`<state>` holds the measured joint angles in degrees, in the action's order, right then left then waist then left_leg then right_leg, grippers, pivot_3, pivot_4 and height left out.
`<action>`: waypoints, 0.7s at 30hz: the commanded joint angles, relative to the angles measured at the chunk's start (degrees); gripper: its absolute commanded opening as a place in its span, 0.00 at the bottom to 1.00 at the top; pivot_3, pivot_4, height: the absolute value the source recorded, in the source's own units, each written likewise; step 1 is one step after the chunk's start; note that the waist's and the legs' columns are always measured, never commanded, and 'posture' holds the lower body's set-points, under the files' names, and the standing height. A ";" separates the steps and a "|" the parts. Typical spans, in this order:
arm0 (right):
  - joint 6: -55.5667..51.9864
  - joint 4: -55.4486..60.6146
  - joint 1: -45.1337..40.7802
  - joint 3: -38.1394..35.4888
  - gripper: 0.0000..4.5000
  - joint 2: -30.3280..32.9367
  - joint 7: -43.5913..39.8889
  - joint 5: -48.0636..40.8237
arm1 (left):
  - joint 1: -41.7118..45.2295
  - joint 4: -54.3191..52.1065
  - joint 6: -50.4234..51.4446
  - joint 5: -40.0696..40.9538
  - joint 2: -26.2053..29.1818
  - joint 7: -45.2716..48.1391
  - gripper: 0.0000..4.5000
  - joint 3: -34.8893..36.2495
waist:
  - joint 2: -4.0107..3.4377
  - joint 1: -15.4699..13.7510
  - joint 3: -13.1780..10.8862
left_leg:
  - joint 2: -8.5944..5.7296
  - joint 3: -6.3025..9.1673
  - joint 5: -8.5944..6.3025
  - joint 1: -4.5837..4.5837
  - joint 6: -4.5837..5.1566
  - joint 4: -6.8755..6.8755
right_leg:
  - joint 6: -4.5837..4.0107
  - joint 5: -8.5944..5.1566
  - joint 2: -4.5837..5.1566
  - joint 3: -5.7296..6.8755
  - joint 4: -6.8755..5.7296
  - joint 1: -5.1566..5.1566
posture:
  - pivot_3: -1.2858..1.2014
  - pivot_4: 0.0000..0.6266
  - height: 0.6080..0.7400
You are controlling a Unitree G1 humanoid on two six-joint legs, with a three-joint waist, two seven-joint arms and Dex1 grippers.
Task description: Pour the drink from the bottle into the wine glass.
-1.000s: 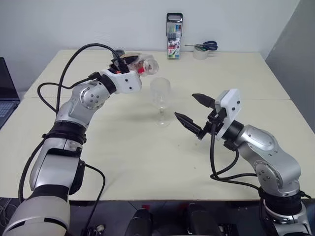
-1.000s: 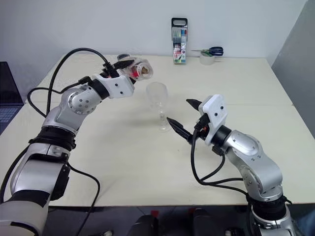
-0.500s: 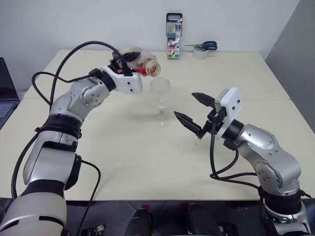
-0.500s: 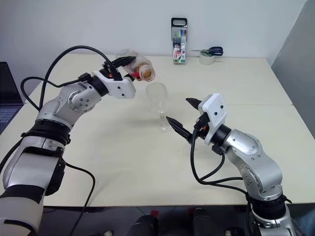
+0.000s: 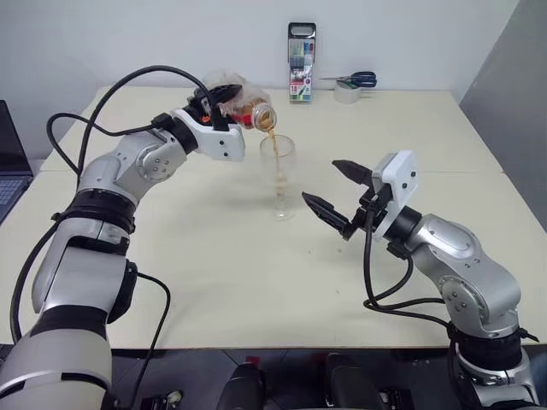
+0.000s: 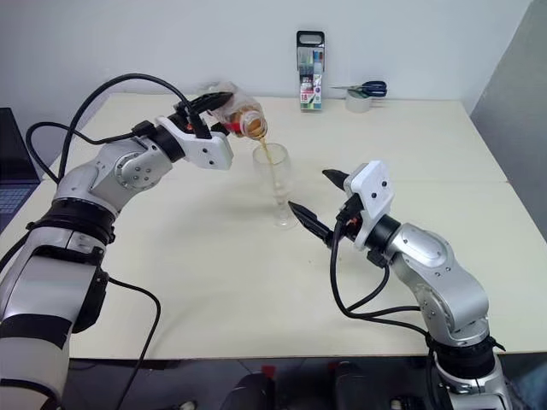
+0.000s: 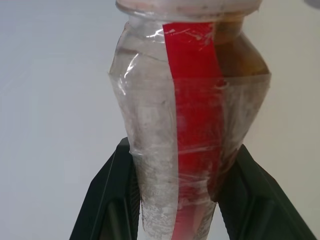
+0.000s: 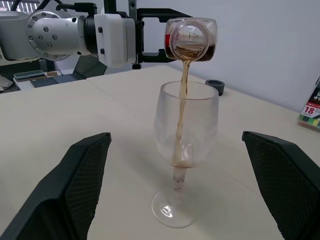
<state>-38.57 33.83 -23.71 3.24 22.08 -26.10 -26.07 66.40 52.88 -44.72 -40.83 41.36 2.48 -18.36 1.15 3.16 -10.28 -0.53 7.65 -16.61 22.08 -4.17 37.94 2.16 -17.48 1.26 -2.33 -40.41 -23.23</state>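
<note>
The right gripper (image 5: 332, 193) waits with its fingers spread wide, just beside the wine glass (image 5: 278, 175) on the table (image 5: 214, 273). Behind and above the glass, the left gripper (image 5: 218, 100) clamps the tilted bottle (image 5: 248, 109); the drink (image 8: 180, 120) runs into the bowl.

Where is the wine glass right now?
The wine glass stands upright mid-table, just under the tilted bottle in the left gripper, with the open right gripper beside it.
</note>
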 commanded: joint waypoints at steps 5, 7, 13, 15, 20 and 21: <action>0.22 1.33 -1.24 0.13 1.00 -0.87 0.87 -0.47 | 3.27 1.27 -1.21 -0.61 1.21 -3.04 0.38 -0.71 | 0.00 0.00 0.00 | 0.00 0.00 0.00 0.00 0.00 0.00 | 0.00 0.00 0.00 0.00 -0.01 0.00 | 0.52 0.24 1.00; 0.12 1.50 -0.92 0.50 1.00 -1.03 1.04 -0.28 | 3.63 1.68 -1.28 -0.85 1.24 -3.49 0.38 -1.12 | 0.00 0.01 0.00 | 0.00 0.01 0.00 0.00 0.00 0.00 | 0.00 0.00 0.00 0.00 -0.01 -0.01 | 0.52 0.24 1.00; -0.32 2.04 -0.28 1.20 1.00 -0.94 1.11 -0.39 | 4.82 2.86 -1.54 -1.60 1.16 -4.58 0.38 -1.78 | 0.00 0.02 0.00 | 0.00 0.00 0.00 0.00 0.00 0.00 | 0.00 0.00 0.00 0.00 -0.02 -0.01 | 0.52 0.24 1.00; -0.40 2.14 -0.17 1.34 1.00 -0.92 1.18 -0.40 | 5.17 3.22 -1.61 -1.85 1.10 -4.93 0.38 -2.00 | 0.00 0.02 0.00 | 0.00 0.00 0.00 0.00 0.00 0.00 | 0.00 0.00 0.00 0.00 -0.02 -0.01 | 0.52 0.24 1.00; -0.51 2.33 0.10 1.63 1.00 -0.92 1.31 -0.39 | 5.81 3.92 -1.72 -2.22 1.03 -5.56 0.38 -2.47 | 0.00 0.02 0.00 | 0.00 0.00 0.00 0.00 0.00 0.01 | 0.00 0.00 0.00 0.00 -0.03 -0.01 | 0.52 0.24 1.00; -0.53 2.35 0.16 1.67 1.00 -0.92 1.31 -0.39 | 5.89 4.00 -1.76 -2.30 1.04 -5.70 0.38 -2.55 | 0.00 0.03 0.00 | 0.00 0.00 0.00 0.00 0.00 0.01 | 0.00 0.00 0.00 0.00 -0.03 -0.01 | 0.52 0.24 1.00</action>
<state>-39.37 33.83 -23.45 4.86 21.25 -24.89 -26.02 69.67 57.20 -46.03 -43.38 41.38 -1.85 -21.09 1.15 3.19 -10.28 -0.53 7.65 -16.61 22.08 -4.17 37.95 2.16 -17.48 1.27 -2.33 -40.44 -23.23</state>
